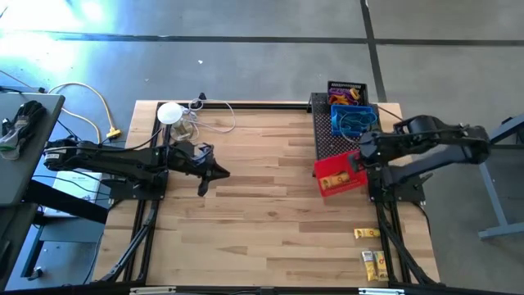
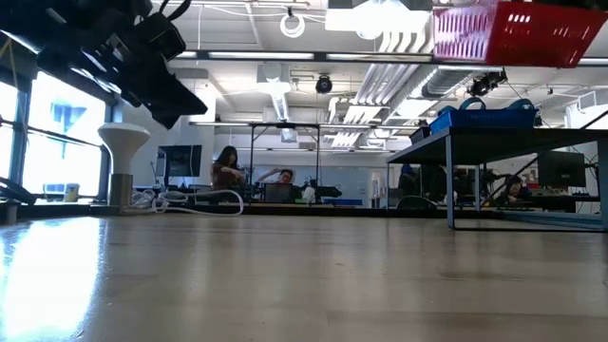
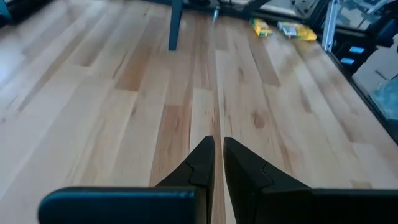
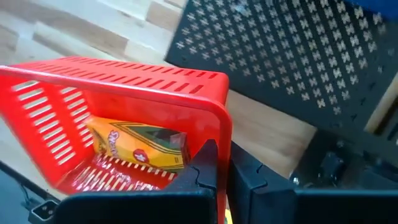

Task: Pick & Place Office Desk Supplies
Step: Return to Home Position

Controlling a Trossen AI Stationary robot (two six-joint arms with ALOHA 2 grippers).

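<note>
A red mesh basket point(image 1: 337, 174) hangs high above the table point(image 2: 508, 33), over the near end of the flat black mesh tray point(image 1: 327, 139). My right gripper point(image 1: 358, 164) is shut on it. A yellow crayon box point(image 4: 140, 146) lies inside the basket. A blue basket point(image 1: 354, 120) stands on the tray, with a black basket point(image 1: 347, 90) of colourful small items behind it. Three yellow boxes point(image 1: 366, 234) lie near the table's right front corner. My left gripper point(image 1: 214, 174) hovers shut and empty over the table's left half. My right gripper pinches the red basket's side wall at the rim point(image 4: 222, 127), with one finger inside the basket and one outside. The fingers come from above and point steeply down. The basket is lifted clear of the table and tilts a little, with the crayon box resting on its floor.
A white round disc point(image 1: 170, 113) with cables stands at the far left corner. The blue basket sits on a raised platform in the low view point(image 2: 484, 119). Bare wooden tabletop point(image 1: 270, 205) spreads between the two arms.
</note>
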